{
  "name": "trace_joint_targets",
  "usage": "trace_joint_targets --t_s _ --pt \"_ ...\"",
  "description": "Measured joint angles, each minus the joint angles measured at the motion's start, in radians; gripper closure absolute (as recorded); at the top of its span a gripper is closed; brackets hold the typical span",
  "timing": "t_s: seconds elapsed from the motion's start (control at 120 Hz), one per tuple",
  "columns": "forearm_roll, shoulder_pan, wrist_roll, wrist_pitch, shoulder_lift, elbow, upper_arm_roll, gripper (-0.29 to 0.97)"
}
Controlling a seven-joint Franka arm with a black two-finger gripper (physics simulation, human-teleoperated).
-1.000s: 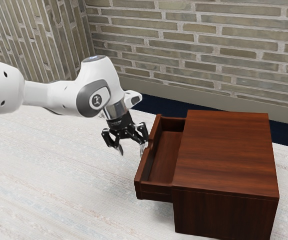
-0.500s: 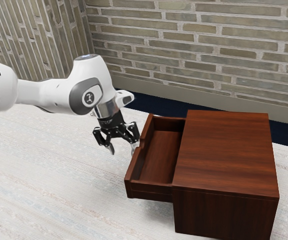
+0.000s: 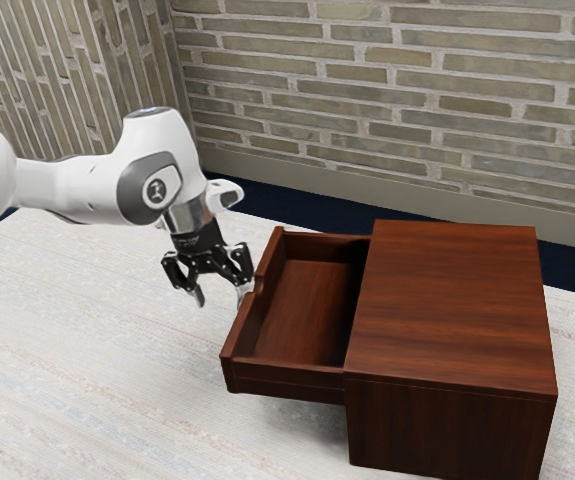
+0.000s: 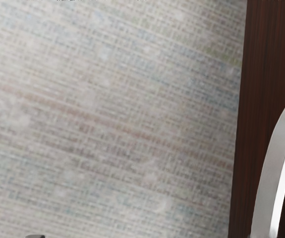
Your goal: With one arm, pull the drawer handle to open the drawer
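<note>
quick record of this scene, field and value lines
drawer: open, standing well out of the cabinet
handle: silver bar on the drawer front
hand: open, at the drawer front beside the handle
table: pale woven top, cabinet stands on it
backdrop: brick wall

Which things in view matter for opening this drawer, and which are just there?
For the job: hand, handle, drawer, cabinet.
Just there: table, brick wall.
</note>
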Motion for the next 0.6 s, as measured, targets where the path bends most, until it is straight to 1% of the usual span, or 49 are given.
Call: trace_joint_targets --t_s 0.167,0.3,0.392,0.467,0.533,0.6 --pt "-0.003 -0.008 0.023 -0.008 -0.011 0.005 0.014 0.19" --pt "-0.006 -0.023 0.039 -0.013 -0.025 0.016 0.049 0.19" --pt "-0.007 -0.023 0.051 -0.027 -0.038 0.038 0.088 0.19" --pt "-0.010 -0.002 0.060 -0.046 -0.046 0.075 0.105 0.19" --pt "-0.011 0.027 0.066 -0.070 -0.064 0.125 0.106 0.14" --pt "0.003 0.060 0.072 -0.107 -0.095 0.200 0.098 0.10"
